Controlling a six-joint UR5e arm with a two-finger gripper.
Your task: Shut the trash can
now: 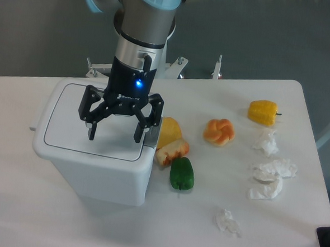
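Trash can (93,152) stands on the left part of the white worktop (47,217), a white bin with rounded corners, its flat lid (70,123) lying down level on the rim. A small grey tab shows at the lid's right front corner, beside the gripper's right finger. The gripper (114,138) hangs over the right half of the lid, pointing down, its two black fingers spread wide apart with nothing between them; whether the tips touch the lid cannot be told. A blue light glows on the gripper's body, and the grey arm rises from it out of the top of the frame.

Just right of the bin lie a yellow food piece (169,131) and an orange-and-pale piece (172,151) touching it, with a green pepper (181,174) just in front of them. Further right sits an orange bun (219,131), and near the far right edge a yellow pepper (263,112). Crumpled white tissues (270,169) lie in a loose column below the yellow pepper, and one more wad (227,221) sits apart near the front edge
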